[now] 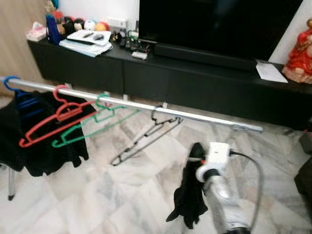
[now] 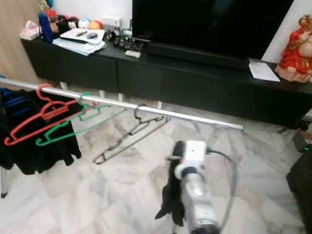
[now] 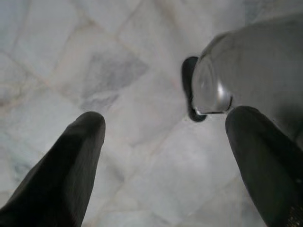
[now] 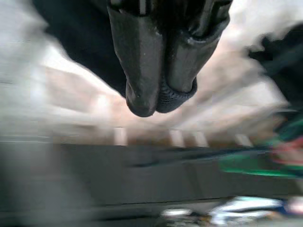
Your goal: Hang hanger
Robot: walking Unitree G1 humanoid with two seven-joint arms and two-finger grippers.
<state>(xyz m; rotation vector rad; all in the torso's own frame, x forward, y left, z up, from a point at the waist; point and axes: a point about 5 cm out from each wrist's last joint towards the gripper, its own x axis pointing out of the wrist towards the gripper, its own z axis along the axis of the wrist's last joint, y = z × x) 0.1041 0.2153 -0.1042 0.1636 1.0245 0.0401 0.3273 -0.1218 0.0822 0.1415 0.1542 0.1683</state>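
1. Across the middle of the room a silver rail (image 1: 146, 106) is seen running from the robot's left toward its right, in front of a black TV cabinet (image 1: 195, 83).
2. On that rail a black hanger (image 1: 146, 136) is already hooked, its long axis slanting down and away toward the marble floor (image 1: 97, 195); beside it on the left hang a green hanger (image 1: 83, 127) and a red hanger (image 1: 53, 122), then dark clothes (image 1: 44, 141).
3. Below the rail the right gripper (image 4: 156, 101) is found, its two black fingers pressed together with black knit cloth seen between the tips in the right wrist view.
4. From the head camera a black cloth-like shape (image 1: 190, 200) is seen hanging by the right arm, the cloth held by the right gripper.
5. Up and to the left of the right gripper is where the black hanger lies, so the right arm is judged the nearer one; the task looks close to done, if this hanger is the one meant.
6. Over bare floor the left gripper (image 3: 165, 137) is pointed down, fingers spread wide and empty, with a silver rounded part of the robot beside one finger.
7. Much of the right wrist view is smeared by motion blur; the cabinet and a green streak are barely made out.
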